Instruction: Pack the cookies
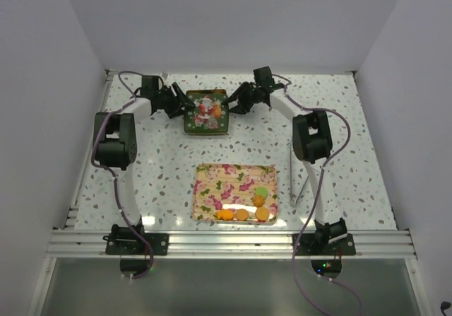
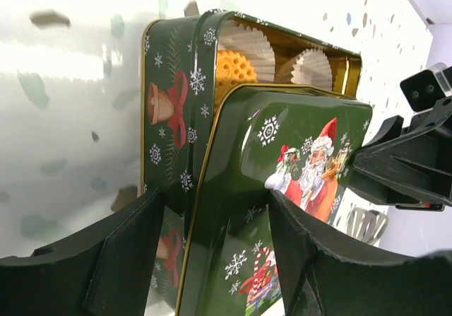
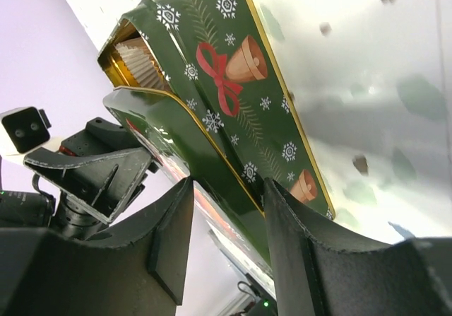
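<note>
A few round orange cookies [image 1: 241,215] and a pale green one [image 1: 262,191] lie at the near right of the floral tray [image 1: 205,171]. The green Christmas tin [image 1: 205,112] stands at the back. Its Santa lid [image 2: 296,139] sits tilted over the tin body [image 2: 169,104], leaving the far end uncovered. There an orange cookie [image 2: 234,67] shows in a white paper cup. My left gripper [image 2: 212,224] grips the lid's left edge [image 1: 182,106]. My right gripper [image 3: 227,196] grips the lid [image 3: 176,125] at its right edge [image 1: 232,106], above the tin body [image 3: 240,68].
More white paper cups [image 2: 311,67] stand inside the tin. White walls enclose the speckled table [image 1: 155,174] on three sides. An aluminium rail [image 1: 226,244] runs along the near edge by the arm bases. Each gripper shows in the other's wrist view [image 2: 395,167].
</note>
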Controlling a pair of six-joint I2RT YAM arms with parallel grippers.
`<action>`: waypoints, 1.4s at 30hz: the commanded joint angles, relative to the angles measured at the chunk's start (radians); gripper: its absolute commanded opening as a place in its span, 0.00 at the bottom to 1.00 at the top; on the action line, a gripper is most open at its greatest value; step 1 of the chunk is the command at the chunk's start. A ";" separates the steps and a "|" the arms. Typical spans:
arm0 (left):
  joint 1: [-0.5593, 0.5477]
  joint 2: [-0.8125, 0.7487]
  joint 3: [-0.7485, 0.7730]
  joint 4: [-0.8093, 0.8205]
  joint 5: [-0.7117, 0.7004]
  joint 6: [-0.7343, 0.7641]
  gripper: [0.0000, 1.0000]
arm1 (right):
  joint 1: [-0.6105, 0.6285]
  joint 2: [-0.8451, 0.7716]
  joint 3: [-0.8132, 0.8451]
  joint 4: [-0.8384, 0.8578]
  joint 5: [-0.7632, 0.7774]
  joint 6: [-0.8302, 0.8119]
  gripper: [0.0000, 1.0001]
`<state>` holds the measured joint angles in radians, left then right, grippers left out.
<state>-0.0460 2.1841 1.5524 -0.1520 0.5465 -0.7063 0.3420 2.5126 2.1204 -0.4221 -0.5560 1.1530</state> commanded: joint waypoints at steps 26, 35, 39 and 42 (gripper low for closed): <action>-0.146 -0.488 -0.497 -0.113 0.061 -0.005 0.65 | 0.143 -0.476 -0.605 -0.090 -0.074 -0.180 0.45; -0.146 -0.344 -0.315 -0.188 0.033 0.042 0.66 | 0.137 -0.383 -0.472 -0.139 -0.053 -0.197 0.52; -0.146 -0.284 -0.235 -0.238 0.018 0.067 0.66 | 0.115 -0.365 -0.390 -0.227 -0.007 -0.243 0.58; -0.146 -0.254 -0.221 -0.258 0.012 0.074 0.66 | 0.086 -0.359 -0.317 -0.316 0.048 -0.294 0.63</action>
<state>-0.1558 1.9099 1.2911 -0.3683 0.4797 -0.6437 0.4427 2.1662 1.7077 -0.6891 -0.5228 0.9062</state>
